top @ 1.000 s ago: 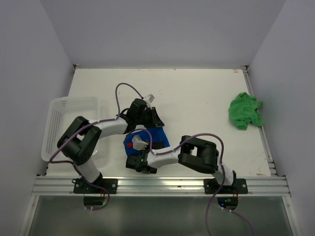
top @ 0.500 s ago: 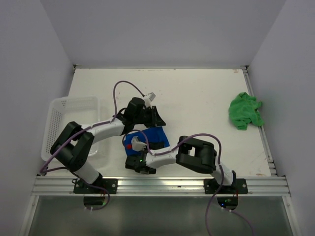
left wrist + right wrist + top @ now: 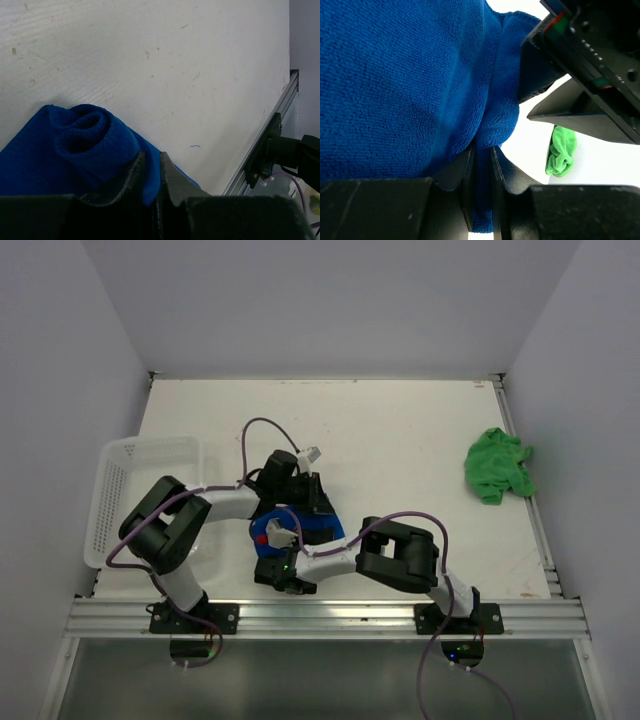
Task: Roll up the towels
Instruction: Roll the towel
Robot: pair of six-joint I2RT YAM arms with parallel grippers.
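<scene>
The blue towel point(image 3: 322, 528) lies near the table's front, partly rolled, between both arms. In the left wrist view the blue towel point(image 3: 95, 145) shows a rolled end, and my left gripper point(image 3: 151, 162) is shut on a fold of its cloth. The left gripper point(image 3: 318, 502) sits at the towel's far edge. My right gripper point(image 3: 482, 152) is shut on another fold of the blue towel point(image 3: 410, 85), at its near left side; the right gripper point(image 3: 283, 540) is visible from above. The green towel point(image 3: 498, 465) lies crumpled at the far right, also seen as the green towel point(image 3: 561, 152).
A white mesh basket point(image 3: 120, 485) stands at the table's left edge. The aluminium rail point(image 3: 330, 615) runs along the front edge, and the rail point(image 3: 265, 150) shows close by in the left wrist view. Grey walls enclose the table.
The left gripper has shifted slightly nearer over the blue towel, its elbow swinging. The right arm has barely moved.
</scene>
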